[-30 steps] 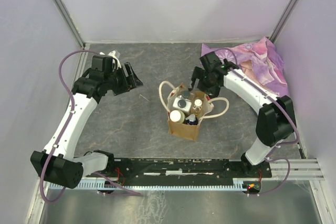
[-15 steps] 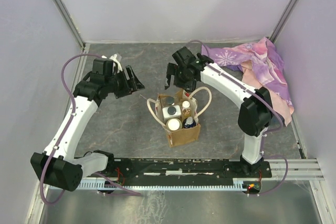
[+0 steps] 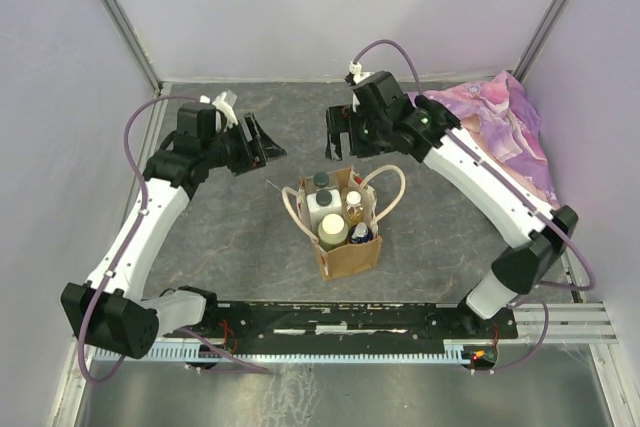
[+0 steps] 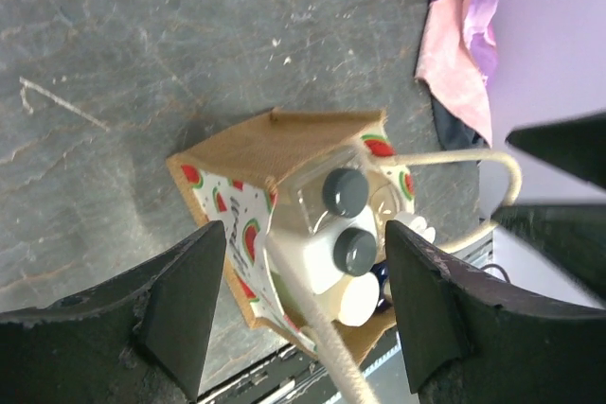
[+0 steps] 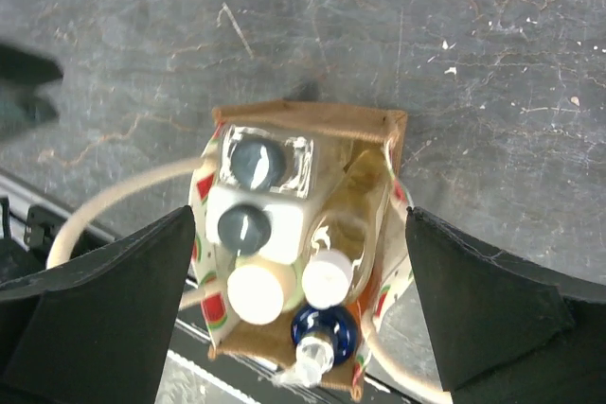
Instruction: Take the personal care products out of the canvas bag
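Table [image 3: 230, 237] with a grey mottled top carries the purple-pink floral cloth [image 3: 490, 117], bunched in your far right corner. At mid-table you have the canvas bag [image 3: 350, 255] standing upright, its cream handles looping out to either side and the bottles all inside. Your left gripper [image 3: 264, 145] hovers off the bag's far left, jaws spread wide and empty. Your right gripper [image 3: 345, 139] hangs just beyond the bag, likewise spread and empty. Packed touching inside you see the white boxy bottle [image 5: 251, 224], a clear dark-capped bottle [image 5: 256, 160], the cream-capped bottle [image 5: 256, 292], the slim yellowish bottle [image 5: 331, 272] and the blue-topped bottle [image 5: 324, 328]
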Available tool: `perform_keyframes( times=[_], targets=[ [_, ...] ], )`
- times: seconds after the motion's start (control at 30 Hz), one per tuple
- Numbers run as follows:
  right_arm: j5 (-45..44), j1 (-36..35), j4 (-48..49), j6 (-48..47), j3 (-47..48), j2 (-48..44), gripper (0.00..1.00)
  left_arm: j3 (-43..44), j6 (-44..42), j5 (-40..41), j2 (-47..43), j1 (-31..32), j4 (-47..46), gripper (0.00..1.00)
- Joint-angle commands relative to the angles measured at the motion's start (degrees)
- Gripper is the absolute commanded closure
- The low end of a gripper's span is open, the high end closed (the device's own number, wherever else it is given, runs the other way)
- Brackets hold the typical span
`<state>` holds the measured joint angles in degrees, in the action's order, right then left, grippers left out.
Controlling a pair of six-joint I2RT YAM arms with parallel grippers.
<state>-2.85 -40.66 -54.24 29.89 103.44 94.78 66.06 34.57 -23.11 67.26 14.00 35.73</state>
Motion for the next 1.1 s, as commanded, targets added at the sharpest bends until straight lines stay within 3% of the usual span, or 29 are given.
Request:
perform_keyframes(
  times=[0.0,0.27,0.37,0.53,0.7,1.07],
  targets=[
    [0.08,-2.59,-1.89,-2.75,-3.27,-4.42,0.0,6.84,0.77,-1.85,2.23,0.16,-4.98,0.26],
    [-2.15,-4.79,-0.81,1.01,-13.12,-7.2,0.0,7.44,4.59,-1.89,4.16,2.19,-5.36,0.28],
    [-4.42,-5.57,-0.5,2.17,-16.81,-7.79,0.1,8.72,4.81,-0.71,4.72,4.94,-5.61,0.28],
    [-7.35,-6.09,0.66,3.32,-21.44,-9.77,0.16,11.74,4.68,2.37,7.26,11.26,-5.22,0.27],
    [-6.05,-6.18,1.4,3.82,-24.13,-9.67,0.27,14.47,2.78,7.5,11.43,18.42,0.41,0.28],
    [-5.97,-6.22,4.18,4.45,-27.87,-9.93,0.29,8.9,1.91,16.11,10.26,19.45,7.44,0.3]
  ],
)
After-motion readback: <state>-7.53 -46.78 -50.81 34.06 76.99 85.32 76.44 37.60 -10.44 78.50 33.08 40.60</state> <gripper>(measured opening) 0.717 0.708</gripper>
